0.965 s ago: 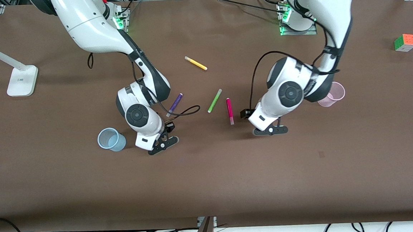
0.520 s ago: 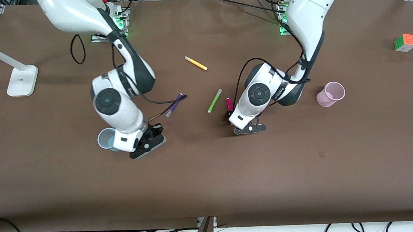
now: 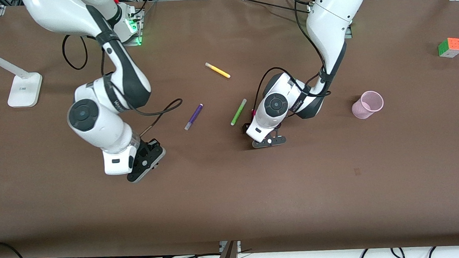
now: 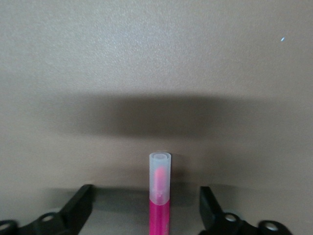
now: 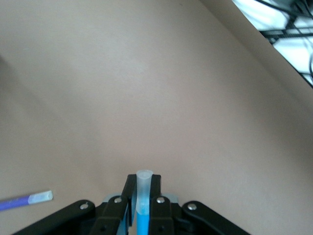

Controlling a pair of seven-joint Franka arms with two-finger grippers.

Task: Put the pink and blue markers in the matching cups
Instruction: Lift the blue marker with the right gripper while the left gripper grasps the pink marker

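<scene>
Even overhead light falls on the brown table [image 3: 233, 192]; soft shadows lie beneath both arms. The wrist views look paler and slightly soft; a broad dark shadow band crosses the left one.

Over the last second the right gripper [image 3: 145, 163], clamped on the blue marker [image 5: 142, 205], swings toward the right arm's end of the table, and its arm now covers the blue cup entirely. The left gripper [image 3: 269, 141] comes in from beside the pink cup [image 3: 367, 104], which is now uncovered, and drops around the pink marker [image 4: 160, 196], its fingers [image 4: 80, 208] straddling the barrel, apart from it.
</scene>
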